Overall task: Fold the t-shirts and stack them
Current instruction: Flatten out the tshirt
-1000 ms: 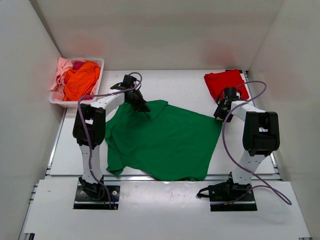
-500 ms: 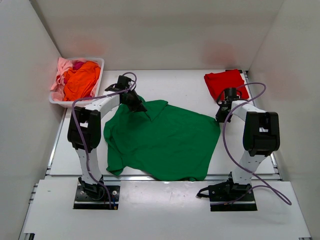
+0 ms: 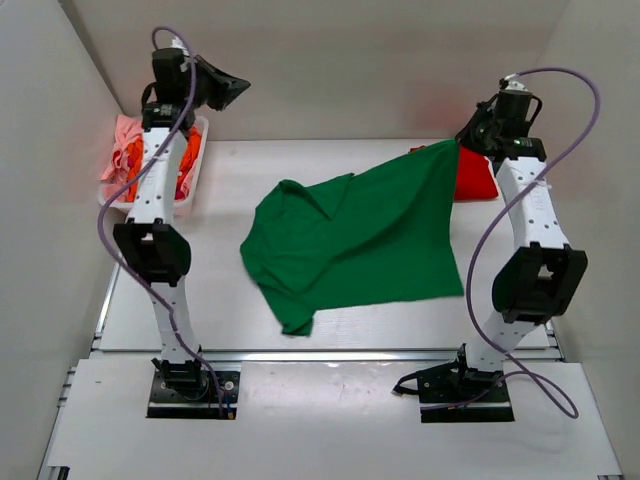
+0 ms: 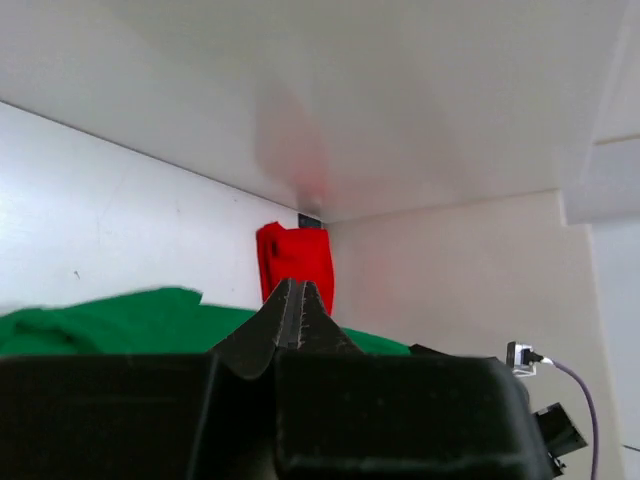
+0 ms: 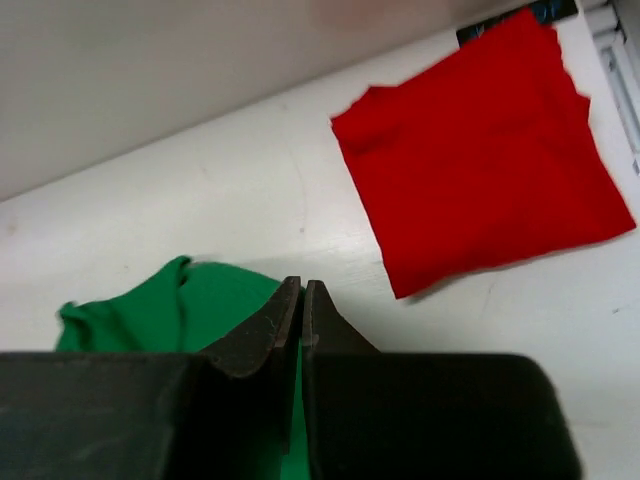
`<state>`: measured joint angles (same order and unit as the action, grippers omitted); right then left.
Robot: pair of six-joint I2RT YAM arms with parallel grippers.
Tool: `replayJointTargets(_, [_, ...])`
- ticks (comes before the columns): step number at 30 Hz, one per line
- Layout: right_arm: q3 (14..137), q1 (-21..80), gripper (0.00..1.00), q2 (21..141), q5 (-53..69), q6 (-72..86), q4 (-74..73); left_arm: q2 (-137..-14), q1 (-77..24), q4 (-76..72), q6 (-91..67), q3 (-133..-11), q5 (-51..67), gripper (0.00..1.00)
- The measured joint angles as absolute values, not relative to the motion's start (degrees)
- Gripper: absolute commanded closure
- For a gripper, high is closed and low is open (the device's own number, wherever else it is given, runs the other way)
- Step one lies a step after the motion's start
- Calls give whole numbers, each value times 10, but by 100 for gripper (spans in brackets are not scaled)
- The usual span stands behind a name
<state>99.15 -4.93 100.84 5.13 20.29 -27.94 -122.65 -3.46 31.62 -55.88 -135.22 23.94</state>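
Observation:
The dark green t-shirt (image 3: pixel 350 240) hangs by one corner from my right gripper (image 3: pixel 462 140), which is raised near the back right; the rest of the shirt drapes down onto the table. In the right wrist view the jaws (image 5: pixel 302 290) are shut with green cloth (image 5: pixel 150 310) between them. A folded red t-shirt (image 3: pixel 482 178) lies at the back right, partly hidden behind the green one; it also shows in the right wrist view (image 5: pixel 480 160) and the left wrist view (image 4: pixel 295 260). My left gripper (image 3: pixel 236 88) is raised high at the back left, shut and empty (image 4: pixel 297 287).
A white basket (image 3: pixel 196 178) stands at the back left behind my left arm, holding orange (image 3: pixel 185 160) and pink (image 3: pixel 122 150) shirts. White walls enclose the table at the left, back and right.
Both arms have risen high. My left gripper has let go of the green shirt and moved up to the back left. My right gripper has lifted a shirt corner, dragging the shirt rightward.

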Motion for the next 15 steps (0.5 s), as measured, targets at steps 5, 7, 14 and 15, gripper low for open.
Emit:
replayJointTargets(5, [948, -53, 100, 939, 75, 201, -259, -1115, -38, 267, -542, -1201, 249, 58])
replayJointTargets(7, [894, -49, 100, 917, 76, 198, -253, -1074, -82, 234, -543, -1089, 249, 74])
replayJointTargets(14, [740, -34, 100, 915, 78, 190, -258, -1237, -292, 247, -504, -1074, 238, 100])
replayJointTargets(15, [728, -34, 100, 915, 77, 190, -260, -1272, -314, 264, -495, -1108, 229, 100])
